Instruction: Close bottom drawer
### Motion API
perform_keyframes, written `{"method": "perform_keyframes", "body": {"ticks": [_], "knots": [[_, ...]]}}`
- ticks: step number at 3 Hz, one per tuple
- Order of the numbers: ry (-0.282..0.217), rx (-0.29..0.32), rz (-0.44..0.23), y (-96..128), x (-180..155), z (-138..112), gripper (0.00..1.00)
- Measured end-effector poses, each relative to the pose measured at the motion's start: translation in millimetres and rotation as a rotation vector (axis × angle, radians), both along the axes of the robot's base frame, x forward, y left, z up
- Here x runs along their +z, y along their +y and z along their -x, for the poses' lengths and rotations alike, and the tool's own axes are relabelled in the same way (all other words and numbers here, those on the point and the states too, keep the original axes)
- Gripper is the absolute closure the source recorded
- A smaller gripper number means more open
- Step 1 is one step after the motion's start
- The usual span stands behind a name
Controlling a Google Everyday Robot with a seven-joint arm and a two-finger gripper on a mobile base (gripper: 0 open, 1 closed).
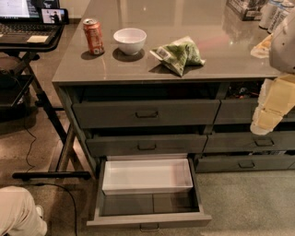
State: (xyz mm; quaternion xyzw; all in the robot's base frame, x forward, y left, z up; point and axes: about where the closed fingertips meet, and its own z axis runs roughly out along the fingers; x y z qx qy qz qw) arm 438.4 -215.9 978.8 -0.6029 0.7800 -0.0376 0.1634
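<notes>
The gripper [262,123] hangs in front of the right drawers [246,163]. I cannot tell if it is spread or closed. The bottom drawer [150,220] sits pulled out, lower down and to its left.

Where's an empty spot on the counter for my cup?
Bare counter lies behind the green bag, plus the front strip before the soda can and white bowl. The far right corner is crowded with packages. The gripper hangs by the right-hand drawers.

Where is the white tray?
The white tray sits in the back of the open bottom drawer, low in the camera view's middle, below the middle drawer front. The gripper hangs at the right edge.
</notes>
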Motion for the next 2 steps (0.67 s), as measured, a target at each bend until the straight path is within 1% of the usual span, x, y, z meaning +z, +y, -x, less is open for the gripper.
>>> {"method": "perform_keyframes", "body": {"ticks": [1,2], "knots": [[-0.010,0.009,-0.007,2,0,0,0.00],[-0.001,0.017,-0.035,2,-28,0,0.00]]}}
